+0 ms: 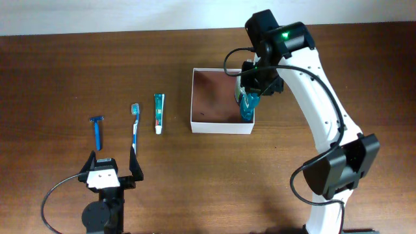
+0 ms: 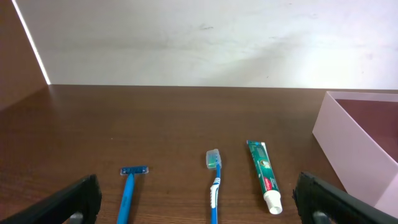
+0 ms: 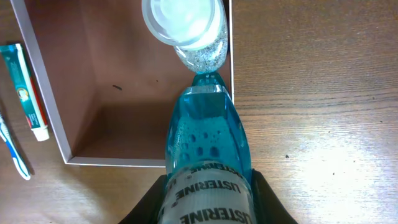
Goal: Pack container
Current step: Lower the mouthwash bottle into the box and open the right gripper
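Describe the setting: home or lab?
Probably a lab test bench: bare wooden table against a blank white wall, razor, toothbrush and toothpaste staged in a neat row beside the container.

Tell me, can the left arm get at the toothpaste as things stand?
Probably yes. The left gripper is open and empty, and the toothpaste lies flat on bare table ahead of it, apart from the toothbrush and the container.

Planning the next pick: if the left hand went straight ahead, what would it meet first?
Probably the toothbrush, lying nearly on its centre line; the razor and toothpaste tube lie to either side.
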Robot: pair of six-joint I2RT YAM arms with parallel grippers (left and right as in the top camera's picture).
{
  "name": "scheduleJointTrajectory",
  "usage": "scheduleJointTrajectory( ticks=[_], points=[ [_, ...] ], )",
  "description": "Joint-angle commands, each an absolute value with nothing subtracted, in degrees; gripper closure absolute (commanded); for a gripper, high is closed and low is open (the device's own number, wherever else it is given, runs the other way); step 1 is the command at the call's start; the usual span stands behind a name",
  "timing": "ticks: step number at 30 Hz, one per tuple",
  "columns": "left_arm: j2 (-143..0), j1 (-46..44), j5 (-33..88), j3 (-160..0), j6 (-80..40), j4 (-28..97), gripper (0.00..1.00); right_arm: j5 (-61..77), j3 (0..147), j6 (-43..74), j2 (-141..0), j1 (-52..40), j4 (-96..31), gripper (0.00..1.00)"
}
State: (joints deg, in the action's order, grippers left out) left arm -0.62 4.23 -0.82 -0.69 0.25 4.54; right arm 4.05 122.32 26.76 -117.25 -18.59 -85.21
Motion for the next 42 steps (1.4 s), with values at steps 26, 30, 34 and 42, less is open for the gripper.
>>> scheduleJointTrajectory(
  ticks=[26,30,34,42],
  points=[
    [-0.30,4.01,-0.19,-0.54,0.93,4.78,0.01,2.94,119.26,24.38,-122.32,-19.29,-82.02,0.77],
    [-0.30,4.01,-0.19,-0.51,0.93,4.78,0.01,2.94,118.69,24.40,-122.32,-19.29,-82.00,0.74],
    [-0.30,4.01,-0.19,-0.51,0.93,4.78,0.01,2.94,118.69,24.40,-122.32,-19.29,-82.00,0.70],
    [-0.30,4.01,-0.19,-0.51,0.93,4.78,0.01,2.92,118.69,24.38,-122.32,-19.29,-82.02,0.62]
  ],
)
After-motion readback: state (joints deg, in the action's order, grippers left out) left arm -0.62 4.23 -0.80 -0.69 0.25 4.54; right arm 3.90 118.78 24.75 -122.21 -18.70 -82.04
